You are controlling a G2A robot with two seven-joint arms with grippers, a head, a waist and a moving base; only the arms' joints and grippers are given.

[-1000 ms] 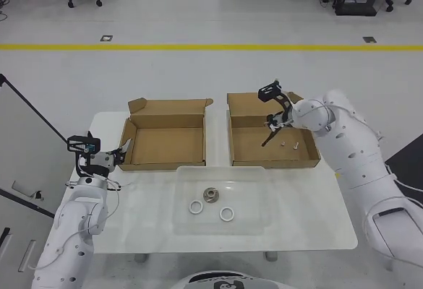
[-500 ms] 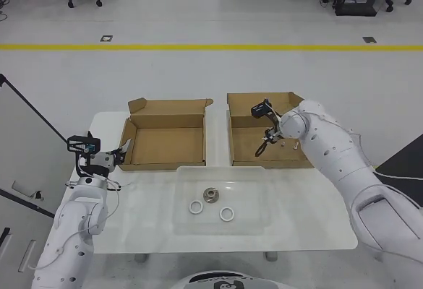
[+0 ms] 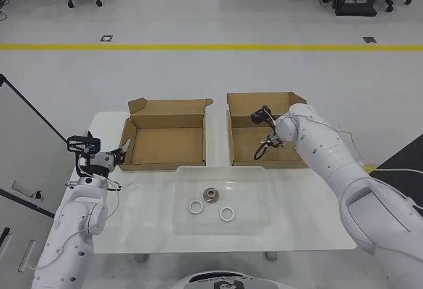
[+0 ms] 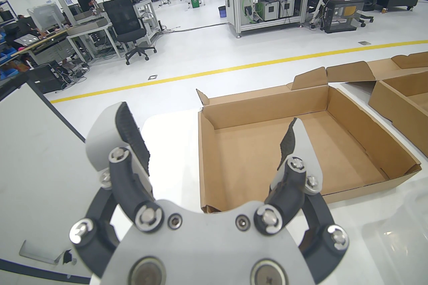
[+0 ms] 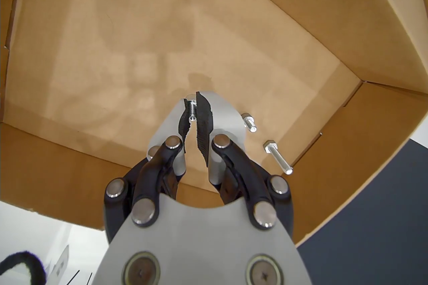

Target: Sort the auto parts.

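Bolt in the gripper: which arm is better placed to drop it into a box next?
Right. The right gripper is shut on the bolt, above the floor of the cardboard box where two bolts lie. The left gripper is open, off by the empty box.

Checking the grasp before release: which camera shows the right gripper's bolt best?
Right wrist view: the bolt sits clamped in the right gripper, threads visible, over the right box. In the top view it is too small to tell; the left wrist view faces the left box.
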